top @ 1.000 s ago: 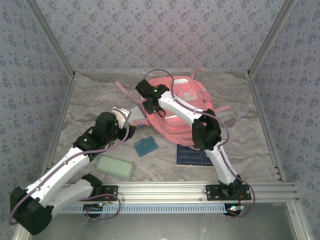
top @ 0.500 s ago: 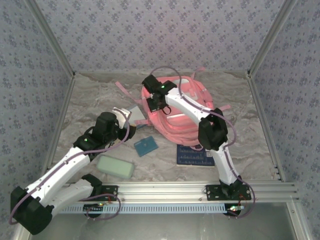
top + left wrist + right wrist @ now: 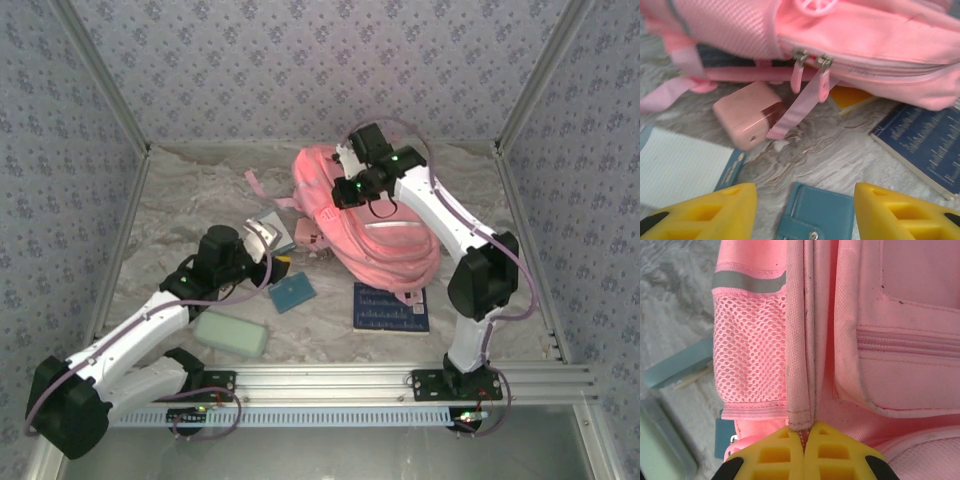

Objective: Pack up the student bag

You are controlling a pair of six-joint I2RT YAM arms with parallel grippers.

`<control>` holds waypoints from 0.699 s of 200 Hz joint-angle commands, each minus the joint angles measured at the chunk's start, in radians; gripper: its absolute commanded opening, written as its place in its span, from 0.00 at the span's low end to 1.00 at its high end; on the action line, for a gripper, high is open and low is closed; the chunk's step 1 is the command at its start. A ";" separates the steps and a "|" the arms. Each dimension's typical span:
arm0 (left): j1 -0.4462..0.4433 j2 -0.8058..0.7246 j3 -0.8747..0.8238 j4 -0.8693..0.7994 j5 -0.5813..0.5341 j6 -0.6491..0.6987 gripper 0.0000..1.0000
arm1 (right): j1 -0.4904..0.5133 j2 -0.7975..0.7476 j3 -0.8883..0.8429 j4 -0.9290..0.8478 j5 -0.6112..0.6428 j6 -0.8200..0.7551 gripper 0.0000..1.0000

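Note:
The student bag (image 3: 385,235), a big pink backpack, is pulled up at the back middle of the table. My right gripper (image 3: 338,193) is shut on a fabric seam at its upper left edge; in the right wrist view the yellow fingers (image 3: 775,455) pinch that seam beside the mesh side pocket (image 3: 750,355). My left gripper (image 3: 278,258) hovers open over the teal wallet (image 3: 822,215), its yellow fingers (image 3: 715,212) wide apart with nothing between them. The bag's closed zipper with two pulls (image 3: 812,62) faces the left wrist camera.
A small pink box (image 3: 747,120) and a lined notebook (image 3: 680,167) lie left of the bag. A dark blue book (image 3: 390,308) lies in front of it, and a yellow item (image 3: 852,97) peeks from under it. A mint green case (image 3: 230,333) sits near the front left.
My right gripper shut on the bag's edge and swung back and right, lifting the bag. The left gripper edged toward the wallet, its jaws a little narrower.

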 commanded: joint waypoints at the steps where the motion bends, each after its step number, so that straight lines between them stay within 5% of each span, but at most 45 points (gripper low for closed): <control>1: -0.020 0.012 -0.017 0.159 0.114 0.157 0.54 | -0.014 -0.081 -0.070 0.127 -0.141 -0.037 0.00; 41: -0.073 0.123 0.004 0.185 0.159 0.356 0.56 | -0.036 -0.186 -0.225 0.294 -0.187 -0.013 0.00; 140: -0.110 0.292 -0.011 0.373 0.110 0.346 0.55 | -0.068 -0.291 -0.440 0.530 -0.225 0.077 0.00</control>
